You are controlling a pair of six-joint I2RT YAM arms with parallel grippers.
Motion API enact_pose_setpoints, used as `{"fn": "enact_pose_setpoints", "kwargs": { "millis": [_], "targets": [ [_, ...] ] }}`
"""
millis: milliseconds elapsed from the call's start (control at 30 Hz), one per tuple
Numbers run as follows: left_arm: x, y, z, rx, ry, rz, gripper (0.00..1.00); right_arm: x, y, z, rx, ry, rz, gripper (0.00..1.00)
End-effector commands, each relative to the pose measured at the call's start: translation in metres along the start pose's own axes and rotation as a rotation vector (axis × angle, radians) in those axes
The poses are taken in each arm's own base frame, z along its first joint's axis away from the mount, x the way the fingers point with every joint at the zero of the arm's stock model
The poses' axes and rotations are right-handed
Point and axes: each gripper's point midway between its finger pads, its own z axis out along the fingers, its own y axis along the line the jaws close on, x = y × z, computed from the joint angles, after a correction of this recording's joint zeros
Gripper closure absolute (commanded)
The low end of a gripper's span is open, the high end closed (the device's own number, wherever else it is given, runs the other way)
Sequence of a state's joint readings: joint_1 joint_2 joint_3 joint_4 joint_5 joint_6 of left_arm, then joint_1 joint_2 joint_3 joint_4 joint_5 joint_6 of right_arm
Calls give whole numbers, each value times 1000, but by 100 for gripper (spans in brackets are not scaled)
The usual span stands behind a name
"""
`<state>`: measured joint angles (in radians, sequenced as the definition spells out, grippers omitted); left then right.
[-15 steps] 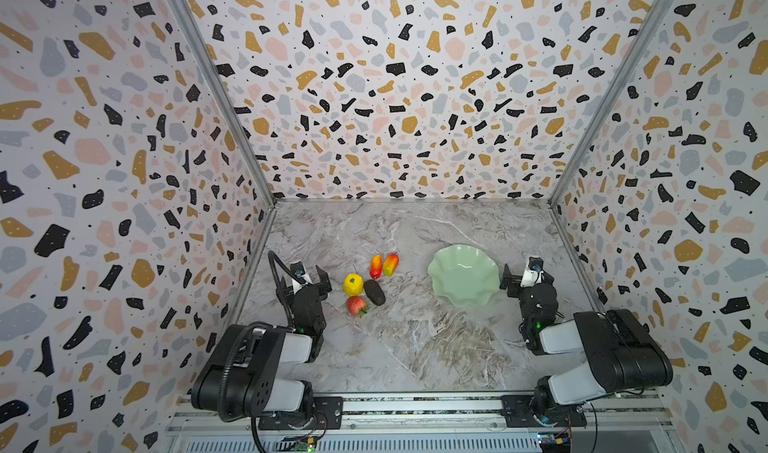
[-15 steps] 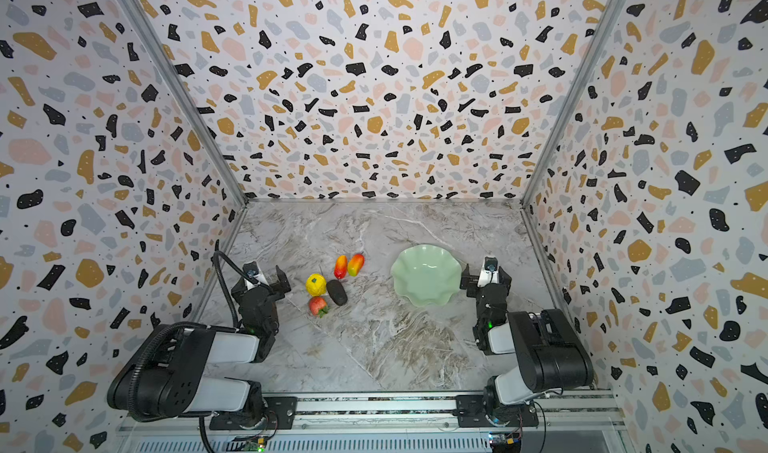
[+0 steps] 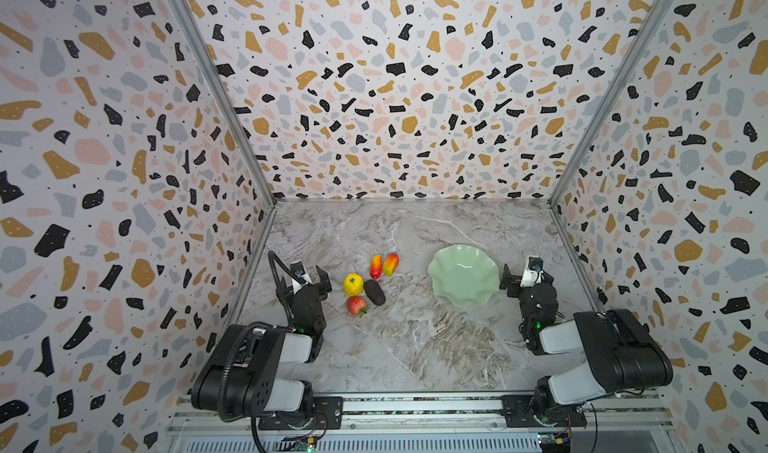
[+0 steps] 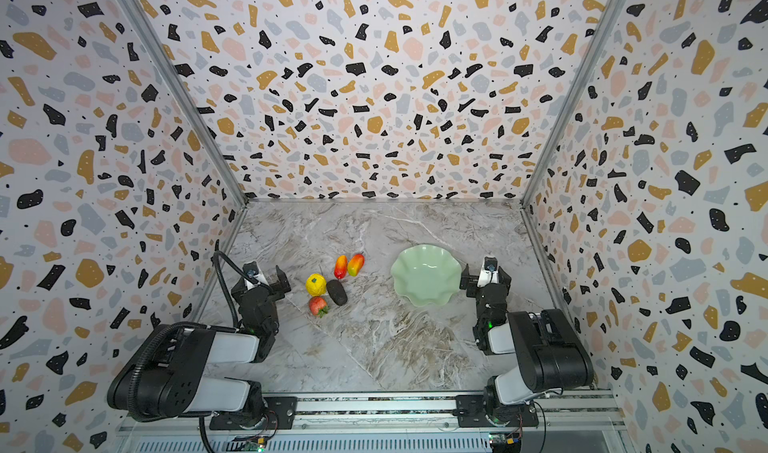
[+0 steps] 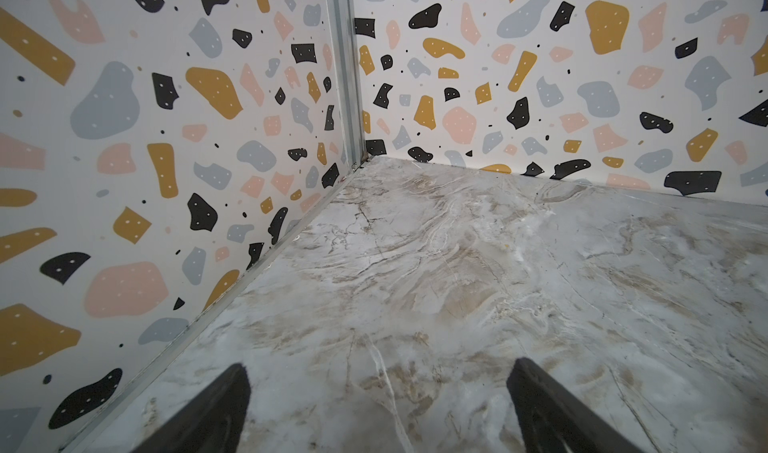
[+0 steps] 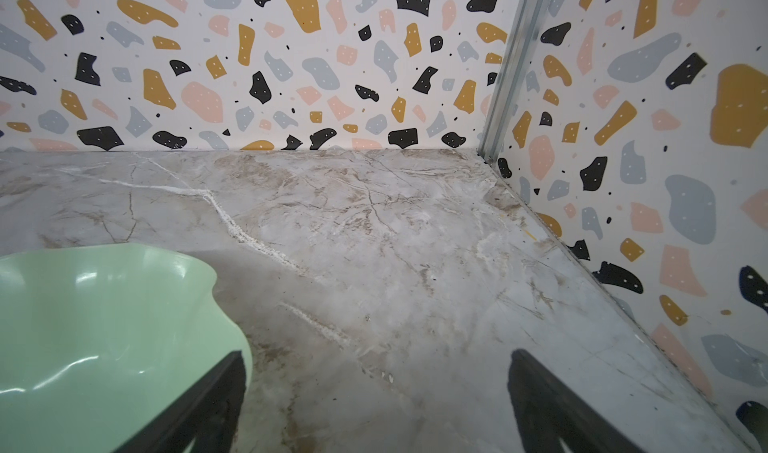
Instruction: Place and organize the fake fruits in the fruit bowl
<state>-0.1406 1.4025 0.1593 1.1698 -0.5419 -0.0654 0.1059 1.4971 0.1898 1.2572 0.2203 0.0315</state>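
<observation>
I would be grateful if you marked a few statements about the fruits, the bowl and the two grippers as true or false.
1. The fruit bowl is empty. True.
2. The left gripper holds the yellow fruit. False: its jaws are open and empty, and the yellow fruit lies on the table.
3. The right gripper is open beside the fruit bowl. True.
4. The strawberry lies in the fruit bowl. False: it lies on the table, left of the fruit bowl in both top views.

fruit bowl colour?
Pale mint green, plain and glossy, no pattern. The fruit bowl shows whole in both top views; the right wrist view shows only part.
</observation>
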Motion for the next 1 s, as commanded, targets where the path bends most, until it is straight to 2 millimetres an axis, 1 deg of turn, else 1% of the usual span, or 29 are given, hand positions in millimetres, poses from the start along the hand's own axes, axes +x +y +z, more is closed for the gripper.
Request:
{"fn": "enact_pose_setpoints", "kwargs": {
  "millis": [0,400,433,500,533,567,633,667,700,767,833,900,933,967],
  "targets": [
    [-11,2,-1,-13,-42,-22,1,-7,0,1,-2,-21,-1,1],
    [-11,3,-3,-13,-46,-23,0,-8,0,0,-2,-27,1,1],
    [-13,3,-3,-15,-51,-26,0,-8,0,-1,-1,-33,2,1],
    [-24,6,-2,-39,-57,-32,0,-13,-4,-3,12,-34,19,1],
    [-27,5,1,-48,-17,-25,0,-18,-4,-4,5,-44,10,1],
    [-32,4,7,-65,48,-10,0,-30,-8,-2,51,-47,4,1],
    [-45,2,10,-79,118,6,0,-53,-5,7,58,27,-11,1],
    [-51,-1,9,-66,131,3,1,-74,-1,8,37,27,-9,1],
    [-60,-6,6,-45,132,-14,0,-93,7,8,-6,29,-17,1],
    [-78,-15,-3,9,136,-64,0,-122,31,6,-103,42,-44,1],
    [-95,-25,-12,83,159,-121,0,-141,58,2,-195,79,-62,1],
    [-114,-35,-23,162,189,-130,0,-155,89,-4,-286,116,-78,1],
    [-122,-35,-27,175,207,-120,0,-160,102,-6,-319,126,-78,1],
    [-128,-34,-32,180,234,-86,0,-164,120,-10,-367,132,-78,1]
  ]
}}
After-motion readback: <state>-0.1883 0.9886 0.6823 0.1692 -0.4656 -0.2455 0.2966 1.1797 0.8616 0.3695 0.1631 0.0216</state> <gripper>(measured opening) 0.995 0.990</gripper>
